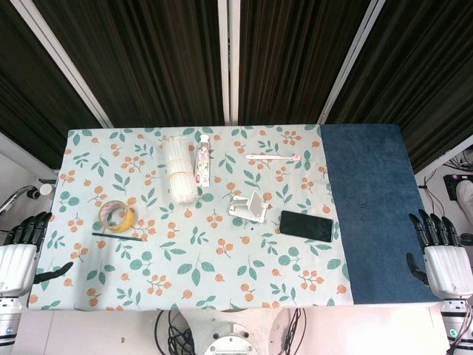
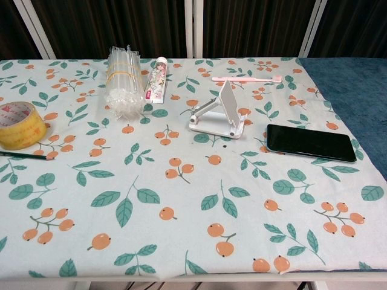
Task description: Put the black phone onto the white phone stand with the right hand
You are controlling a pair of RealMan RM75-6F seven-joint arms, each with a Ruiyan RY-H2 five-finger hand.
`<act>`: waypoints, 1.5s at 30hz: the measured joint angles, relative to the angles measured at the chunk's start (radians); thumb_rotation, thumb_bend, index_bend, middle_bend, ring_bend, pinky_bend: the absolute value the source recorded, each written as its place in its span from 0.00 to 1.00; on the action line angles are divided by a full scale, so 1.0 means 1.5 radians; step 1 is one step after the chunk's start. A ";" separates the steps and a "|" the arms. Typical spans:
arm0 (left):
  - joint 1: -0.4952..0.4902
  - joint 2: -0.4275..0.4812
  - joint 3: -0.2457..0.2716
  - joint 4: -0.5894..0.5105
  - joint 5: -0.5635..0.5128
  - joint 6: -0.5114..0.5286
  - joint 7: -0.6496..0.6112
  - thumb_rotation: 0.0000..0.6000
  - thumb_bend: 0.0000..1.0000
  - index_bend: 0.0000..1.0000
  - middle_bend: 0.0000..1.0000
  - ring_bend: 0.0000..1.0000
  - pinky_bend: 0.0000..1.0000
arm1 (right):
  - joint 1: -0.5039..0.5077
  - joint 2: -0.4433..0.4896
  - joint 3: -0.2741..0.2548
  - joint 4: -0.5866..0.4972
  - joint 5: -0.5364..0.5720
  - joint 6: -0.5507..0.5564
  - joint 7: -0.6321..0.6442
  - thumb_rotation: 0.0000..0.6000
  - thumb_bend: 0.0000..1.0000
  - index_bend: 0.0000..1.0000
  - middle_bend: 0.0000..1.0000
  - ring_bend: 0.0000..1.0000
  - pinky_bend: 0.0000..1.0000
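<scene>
The black phone (image 1: 306,225) (image 2: 311,142) lies flat on the floral cloth, screen up, just right of the white phone stand (image 1: 249,206) (image 2: 219,113). The stand sits upright near the table's middle with its backrest tilted. My right hand (image 1: 439,255) hangs off the table's right edge beside the blue cloth, fingers apart and holding nothing, well to the right of the phone. My left hand (image 1: 21,255) rests off the left edge, fingers also spread and empty. Neither hand appears in the chest view.
A roll of yellow tape (image 1: 117,215) (image 2: 18,124) and a pencil (image 1: 117,237) lie at the left. A bundle of clear straws (image 1: 179,168) (image 2: 124,81), a tube (image 1: 202,159) (image 2: 156,79) and a pink toothbrush (image 1: 272,157) (image 2: 246,79) lie behind the stand. Blue cloth (image 1: 377,207) covers the right side.
</scene>
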 measured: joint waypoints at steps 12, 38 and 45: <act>-0.005 -0.006 -0.001 0.008 0.015 0.001 -0.004 0.74 0.03 0.05 0.09 0.10 0.19 | -0.002 -0.002 -0.001 -0.001 0.004 0.001 0.002 1.00 0.32 0.00 0.00 0.00 0.00; -0.001 -0.004 0.011 0.036 0.033 0.006 -0.043 0.74 0.03 0.06 0.09 0.10 0.19 | 0.138 -0.025 0.058 -0.234 0.236 -0.170 -0.351 1.00 0.04 0.00 0.00 0.00 0.00; 0.002 -0.008 0.018 0.053 0.039 0.005 -0.056 0.74 0.02 0.06 0.09 0.10 0.19 | 0.224 -0.050 0.103 -0.275 0.448 -0.200 -0.448 1.00 0.04 0.00 0.00 0.00 0.00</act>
